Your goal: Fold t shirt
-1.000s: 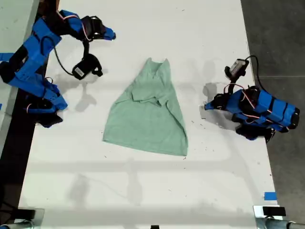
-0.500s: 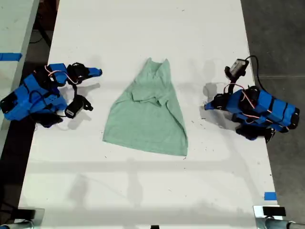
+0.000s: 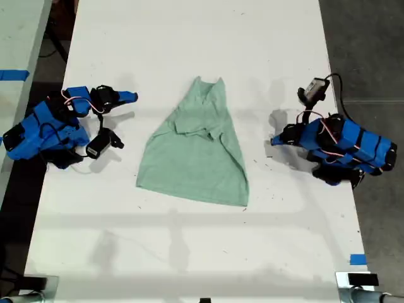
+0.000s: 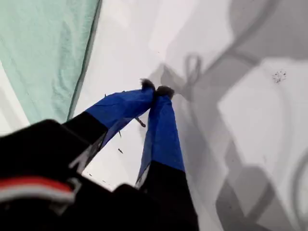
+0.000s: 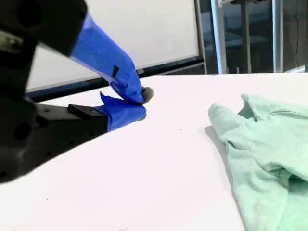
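Mint-green t shirt [image 3: 196, 154] flat on white table [image 3: 189, 252], both arms apart.

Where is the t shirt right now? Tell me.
The t shirt lies on the white table at the middle of the exterior view, between the two blue arms and touching neither; both grippers sit shut beside it.

A big white bench [image 3: 189, 252] lies under my first gripper [image 4: 156, 91] and my second gripper [image 5: 142, 103]. Blue tape [image 3: 357, 259] sticks on it, far from both grippers.
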`<state>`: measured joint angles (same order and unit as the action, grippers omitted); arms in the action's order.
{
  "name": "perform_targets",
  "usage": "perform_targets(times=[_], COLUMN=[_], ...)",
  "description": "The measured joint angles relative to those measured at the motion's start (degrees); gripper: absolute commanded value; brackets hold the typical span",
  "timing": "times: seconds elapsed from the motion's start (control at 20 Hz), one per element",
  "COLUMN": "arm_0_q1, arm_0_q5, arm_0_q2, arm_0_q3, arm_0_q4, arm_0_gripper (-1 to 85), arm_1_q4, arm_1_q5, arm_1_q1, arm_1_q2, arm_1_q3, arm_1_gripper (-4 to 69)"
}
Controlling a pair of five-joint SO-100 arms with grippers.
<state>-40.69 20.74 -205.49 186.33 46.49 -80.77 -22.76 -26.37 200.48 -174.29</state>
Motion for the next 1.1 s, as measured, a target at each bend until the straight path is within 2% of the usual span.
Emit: perform_targets(times=[1.1], arm_0_q1=[2.5], arm_0_q5=[-2.6], arm_0_q2=[0.0], arm_0_q3=[0.0], arm_0_q4=[1.0], arm_0_gripper=[-0.3], arm_1_q4=[0.0], arm_1_q5=[0.0], arm_1_q1=[0.8], arm_1_q2=[0.0], arm_1_q3=[0.0], arm_1_gripper=[1.5])
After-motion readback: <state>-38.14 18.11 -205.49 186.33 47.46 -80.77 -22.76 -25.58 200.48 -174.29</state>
